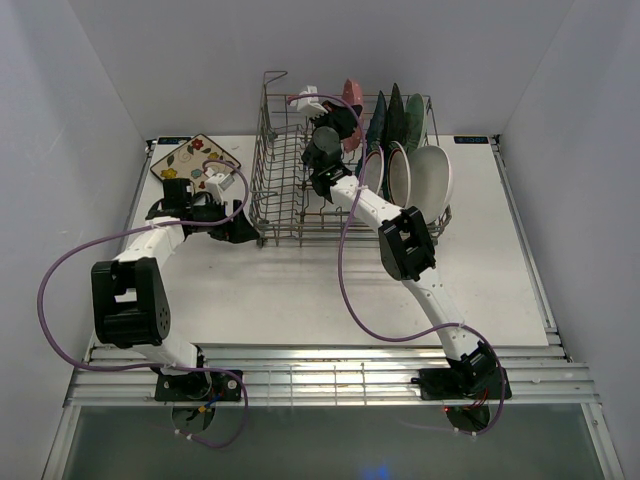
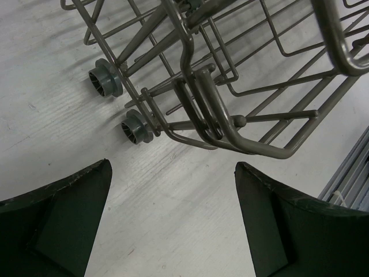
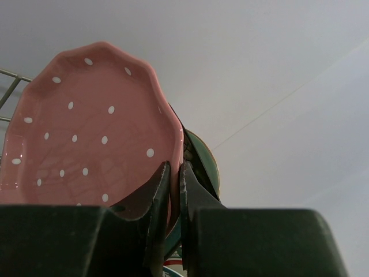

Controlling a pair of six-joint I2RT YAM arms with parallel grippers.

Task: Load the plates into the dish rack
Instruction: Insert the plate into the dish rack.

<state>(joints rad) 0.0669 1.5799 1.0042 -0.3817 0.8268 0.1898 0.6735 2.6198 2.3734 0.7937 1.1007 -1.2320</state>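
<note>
Wire dish rack [image 1: 300, 190] on a white surface [image 1: 300, 290], plates [image 1: 430, 180] standing at its right end.
Right hand [image 3: 174, 167] pinches the pink dotted plate [image 3: 98, 150] by its rim, lower edge hidden; left hand [image 2: 173, 164] gapes empty beside the rack's corner.

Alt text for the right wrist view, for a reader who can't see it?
The right claw pinches the rim of an upright pink plate with white dots. A green plate stands close behind it, against a plain pale wall.
</note>
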